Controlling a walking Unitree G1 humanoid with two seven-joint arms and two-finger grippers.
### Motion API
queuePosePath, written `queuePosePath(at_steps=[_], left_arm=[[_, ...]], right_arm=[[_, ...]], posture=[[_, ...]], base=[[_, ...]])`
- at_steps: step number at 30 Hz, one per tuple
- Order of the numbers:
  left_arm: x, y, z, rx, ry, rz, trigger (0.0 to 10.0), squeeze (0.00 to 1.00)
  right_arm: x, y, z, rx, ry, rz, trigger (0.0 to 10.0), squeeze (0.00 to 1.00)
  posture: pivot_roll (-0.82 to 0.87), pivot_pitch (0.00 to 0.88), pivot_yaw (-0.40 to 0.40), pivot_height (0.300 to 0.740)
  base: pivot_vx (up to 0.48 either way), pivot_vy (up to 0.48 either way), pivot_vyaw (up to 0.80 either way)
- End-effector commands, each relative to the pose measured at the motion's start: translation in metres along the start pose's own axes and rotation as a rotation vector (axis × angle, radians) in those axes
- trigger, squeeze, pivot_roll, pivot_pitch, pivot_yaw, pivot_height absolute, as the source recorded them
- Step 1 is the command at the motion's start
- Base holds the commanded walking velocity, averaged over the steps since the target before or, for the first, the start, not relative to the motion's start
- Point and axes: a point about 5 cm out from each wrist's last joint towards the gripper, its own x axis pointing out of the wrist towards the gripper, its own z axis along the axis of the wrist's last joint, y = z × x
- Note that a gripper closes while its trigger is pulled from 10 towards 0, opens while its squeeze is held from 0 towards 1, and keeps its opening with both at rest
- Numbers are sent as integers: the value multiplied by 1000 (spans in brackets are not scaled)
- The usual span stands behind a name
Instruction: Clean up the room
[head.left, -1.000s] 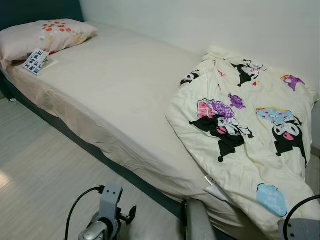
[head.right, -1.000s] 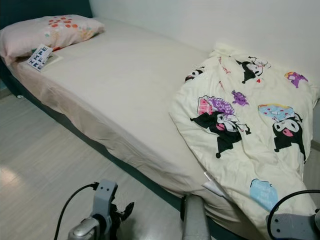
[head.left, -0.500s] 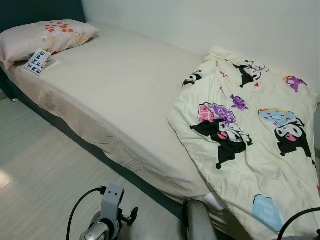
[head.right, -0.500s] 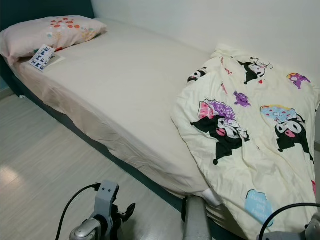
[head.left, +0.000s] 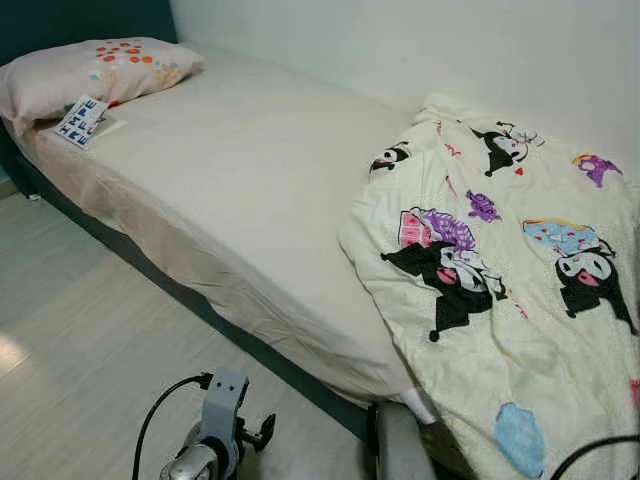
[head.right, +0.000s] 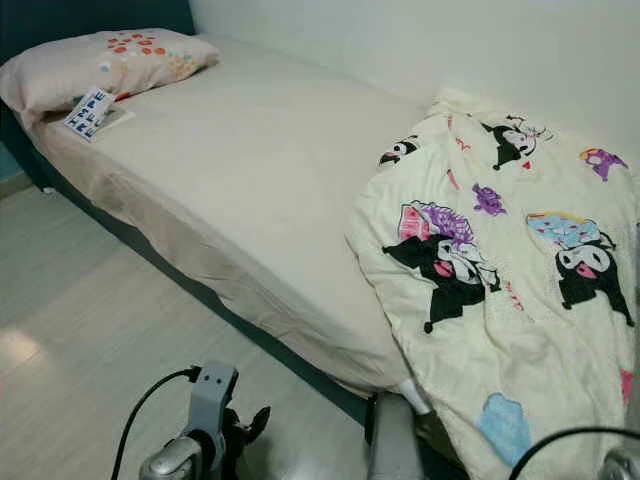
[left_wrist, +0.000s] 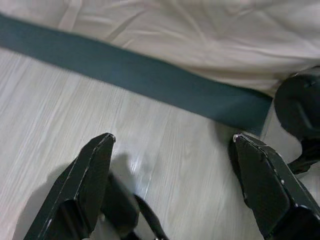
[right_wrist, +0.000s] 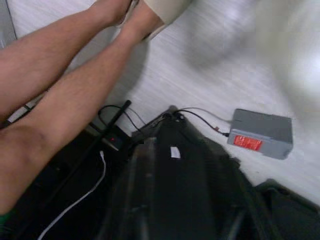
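The quilt (head.left: 500, 300) runs off the picture's right and lower edges beyond the left gripper (left_wrist: 172, 187), so its far side cannot be seen. The pillow (head.left: 90, 70) is cropped at the frame edge, and the print on the card (head.left: 80, 121) beside it is too small to read. A person's legs (right_wrist: 65, 85) (cut off above) are blurred.

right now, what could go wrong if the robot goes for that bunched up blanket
1. The cartoon blanket hangs over the bed edge near the robot's body; a pull could slide it onto the floor.
2. A person's legs and loose cables lie on the floor by the right arm; stepping back may hit or snag them.
3. The left gripper hangs open low by the bed frame and could knock it.
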Motion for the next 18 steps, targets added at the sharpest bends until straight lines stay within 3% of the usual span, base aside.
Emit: queuePosePath(at_steps=[1, 5, 9, 10, 11, 12, 13, 14, 15, 16, 17, 18], left_arm=[[-4, 2, -9, -1, 34, 4, 10000, 0], [-3, 2, -8, -1, 32, 2, 10000, 0], [-2, 3, -7, -2, 33, 2, 10000, 0], [-2, 3, -6, -5, 31, 6, 10000, 0], [-2, 3, -6, -5, 31, 6, 10000, 0], [-1, 4, -5, -7, 29, 9, 10000, 0], [0, 5, -3, -11, 28, 18, 10000, 0], [0, 5, -3, -11, 28, 18, 10000, 0], [1, 7, -1, -21, 24, 36, 10000, 0], [1, 7, -1, -21, 24, 36, 10000, 0], [2, 10, 2, -30, 24, 56, 10000, 0], [2, 16, 2, -41, 34, 94, 10000, 0]], right_arm=[[-6, -3, -9, 2, 74, -23, 10000, 1000], [-17, -17, -21, 83, 104, -126, 10000, 1000], [-30, -36, -8, 153, -35, -252, 10000, 1000], [-41, -54, 10, 168, -197, -372, 10000, 1000], [-41, -54, 10, 168, -197, -372, 10000, 1000], [-50, -66, 23, 179, -314, -456, 10000, 965], [-63, -83, 41, 232, -488, -567, 10000, 851], [-63, -83, 41, 232, -488, -567, 10000, 851], [-77, -100, 62, 267, -667, -697, 10000, 0], [-77, -100, 62, 267, -667, -697, 10000, 0], [-85, -114, 79, 308, -793, -795, 10000, 0], [-84, -127, 100, 445, -994, -804, 10000, 0]], posture=[[-127, 151, -39, 577], [-123, 143, -38, 577], [-124, 139, -37, 577], [-124, 123, -36, 577], [-124, 123, -36, 577], [-124, 120, -36, 577], [-123, 110, -34, 577], [-123, 110, -34, 577], [-121, 104, -36, 577], [-121, 104, -36, 577], [-114, 89, -35, 577], [-108, 75, -30, 577]], base=[[0, 0, 0], [0, 0, 0], [0, 0, 0], [0, 0, 0], [0, 0, 0], [0, 0, 0], [0, 0, 0], [0, 0, 0], [0, 0, 0], [0, 0, 0], [0, 0, 0], [0, 0, 0]])
